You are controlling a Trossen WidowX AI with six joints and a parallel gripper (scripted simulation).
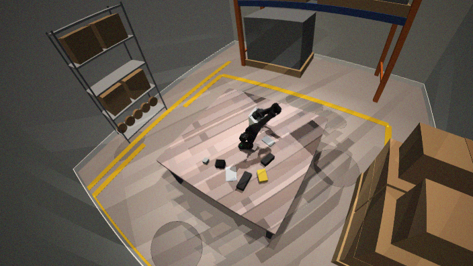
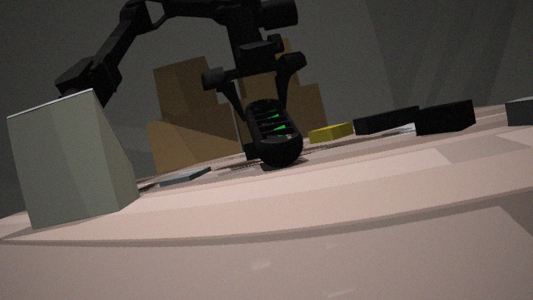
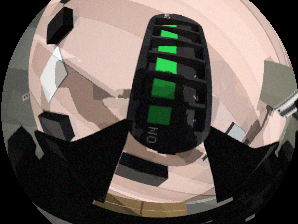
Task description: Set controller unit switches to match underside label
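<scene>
The dark grey controller unit (image 1: 246, 146) (image 2: 279, 149) (image 3: 170, 139) is steeply tilted between my fingers, its lower end at or just above the bench (image 1: 201, 141) (image 2: 360, 178). My gripper (image 2: 266, 114) (image 3: 167, 126) is shut on its two long sides. In the wrist view the switch face shows a row of five green ends with dark ends beside them, and "ON" is printed near the end closest to the fingers. The green ends differ in brightness and tilt; I cannot tell every switch's setting. The underside label faces away and is hidden.
A yellow block (image 1: 262, 175) (image 2: 328, 134), a white plate (image 1: 230, 175) (image 3: 52, 75) and black blocks (image 1: 244, 181) (image 1: 267, 159) (image 1: 220, 164) lie beyond the unit. A grey plate (image 1: 268, 140) (image 2: 185, 176) lies nearer the arm's base. A small pale block (image 1: 205, 160) lies at the side.
</scene>
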